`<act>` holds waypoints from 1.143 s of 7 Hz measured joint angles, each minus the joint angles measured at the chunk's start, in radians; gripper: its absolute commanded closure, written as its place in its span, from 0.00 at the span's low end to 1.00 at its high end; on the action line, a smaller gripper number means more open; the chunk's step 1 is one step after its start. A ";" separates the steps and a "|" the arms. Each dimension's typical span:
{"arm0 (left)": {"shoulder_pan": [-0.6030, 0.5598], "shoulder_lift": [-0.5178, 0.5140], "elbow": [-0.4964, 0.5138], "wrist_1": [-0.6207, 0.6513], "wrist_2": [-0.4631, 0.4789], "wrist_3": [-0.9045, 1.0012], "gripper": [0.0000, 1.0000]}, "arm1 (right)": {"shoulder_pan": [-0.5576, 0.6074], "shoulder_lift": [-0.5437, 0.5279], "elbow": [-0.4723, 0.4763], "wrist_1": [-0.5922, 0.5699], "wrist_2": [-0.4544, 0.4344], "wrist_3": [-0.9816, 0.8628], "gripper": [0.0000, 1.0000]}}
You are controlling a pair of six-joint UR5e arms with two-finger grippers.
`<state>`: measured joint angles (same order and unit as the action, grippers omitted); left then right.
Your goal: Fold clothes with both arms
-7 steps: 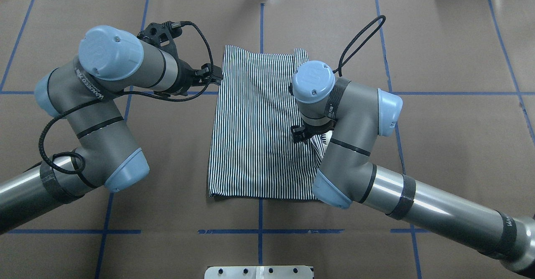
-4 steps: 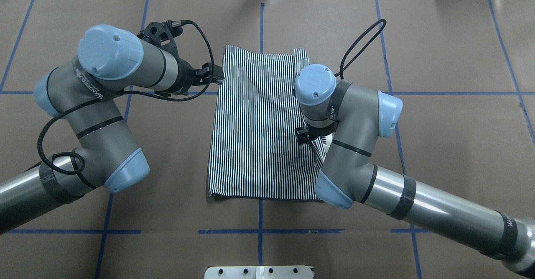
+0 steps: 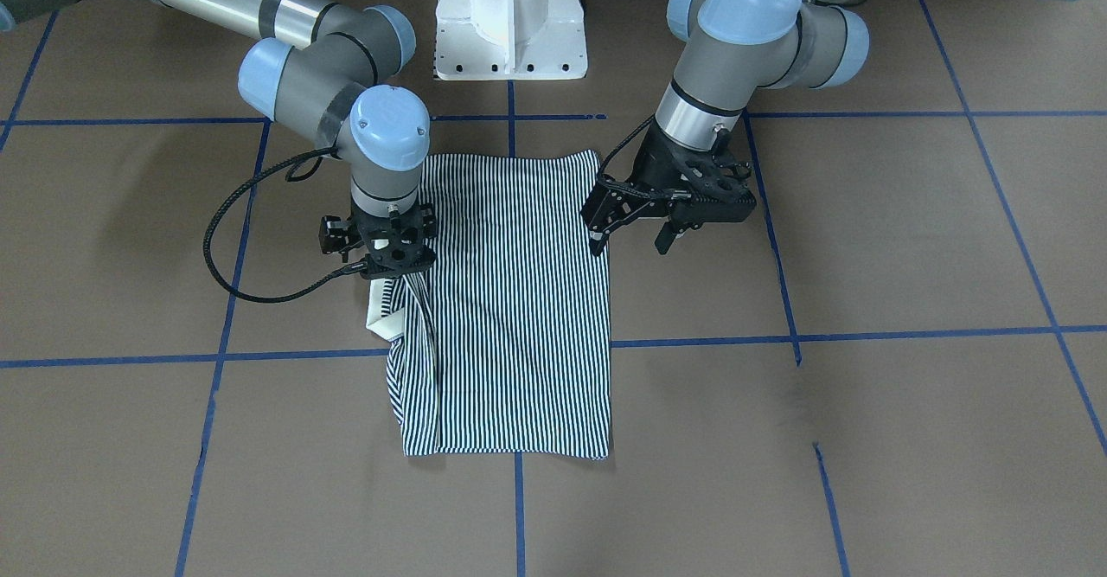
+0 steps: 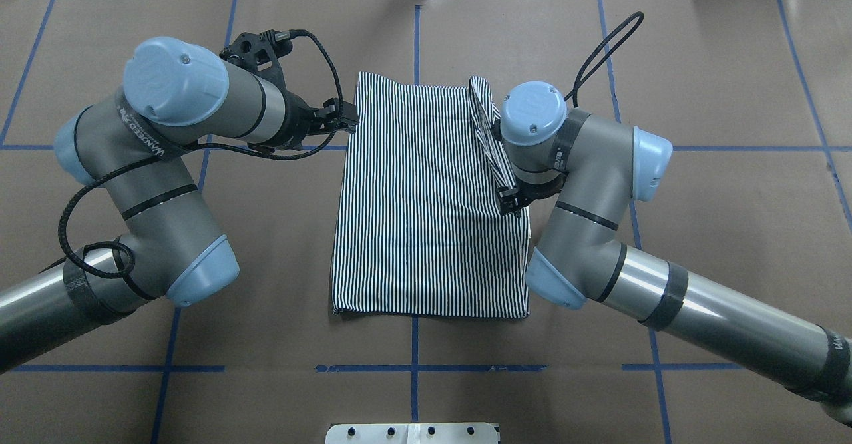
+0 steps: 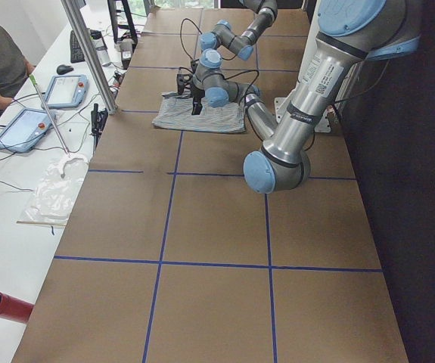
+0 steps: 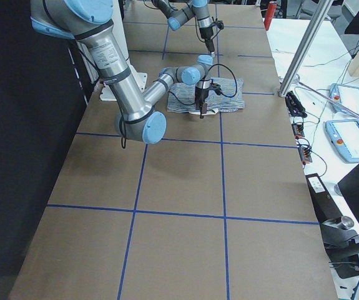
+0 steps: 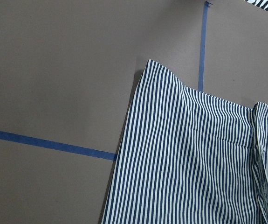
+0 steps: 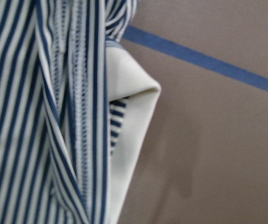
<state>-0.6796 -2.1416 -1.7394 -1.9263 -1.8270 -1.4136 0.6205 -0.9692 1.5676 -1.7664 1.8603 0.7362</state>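
- The polo shirt (image 4: 419, 218) lay flat mid-worktop (image 4: 699, 244), already narrowed to a long rectangle, so the side folds looked mostly done.
- The right gripper (image 3: 387, 272) was open, low at the shirt's right edge, with fabric tented up and the cream collar (image 3: 380, 317) peeking out (that side seemed unfinished).
- The left gripper (image 3: 628, 246) hung just beside the opposite edge, jaws spread, holding nothing.
- Crosswise folds not yet done, I'd guess.

Arms (image 4: 160, 198) are grey tubes with light-blue caps (image 4: 174, 81). Black cables (image 3: 206, 253) loop behind black grippers (image 3: 629, 246). White band lettering (image 4: 142, 139) is possibly a brand.
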 measured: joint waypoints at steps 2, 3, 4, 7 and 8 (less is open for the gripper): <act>0.000 -0.007 0.000 0.001 0.000 -0.003 0.00 | 0.054 -0.063 0.062 0.000 0.014 -0.067 0.00; 0.000 -0.008 -0.001 0.001 -0.001 -0.004 0.00 | 0.070 -0.043 0.069 0.000 0.031 -0.074 0.00; 0.000 -0.008 -0.006 0.002 -0.002 -0.006 0.00 | 0.080 0.012 0.042 0.000 0.040 -0.074 0.00; 0.000 -0.003 -0.022 0.005 -0.006 -0.001 0.00 | 0.079 0.250 -0.261 0.090 0.041 -0.056 0.00; 0.000 0.000 -0.023 0.004 -0.014 0.001 0.00 | 0.071 0.280 -0.342 0.146 0.039 -0.047 0.00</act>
<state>-0.6796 -2.1416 -1.7620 -1.9223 -1.8406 -1.4130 0.6919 -0.6889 1.2254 -1.6200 1.8991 0.6891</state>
